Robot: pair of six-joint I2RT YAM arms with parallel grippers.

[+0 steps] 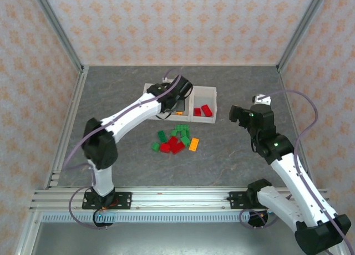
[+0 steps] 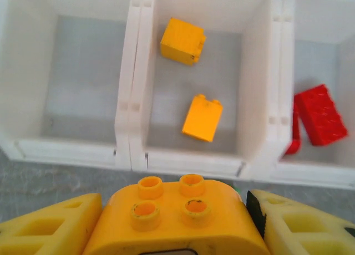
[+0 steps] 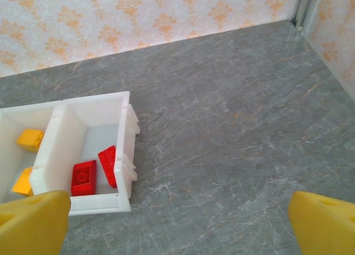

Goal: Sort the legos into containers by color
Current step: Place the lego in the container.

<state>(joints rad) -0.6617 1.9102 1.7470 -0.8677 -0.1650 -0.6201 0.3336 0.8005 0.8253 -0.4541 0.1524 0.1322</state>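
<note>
left hand [image 1: 178,98] clamped on an orange-yellow brick [image 2: 176,224], over the middle bin of the containers [image 2: 133,100]. right hand [image 3: 178,224] wide apart, empty, right of containers. loose legos [image 1: 176,139] on desk [image 1: 222,155] just in front of containers.

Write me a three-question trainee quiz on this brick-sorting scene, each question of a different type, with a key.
1. True or false: the left tool is shut on a red brick.
2. How many loose bricks lie in the middle bin? A) one B) two C) four
3. Fill in: the two bricks in the right bin are coloured ___.

Key
1. False: it grips an orange-yellow brick.
2. B
3. red
</note>
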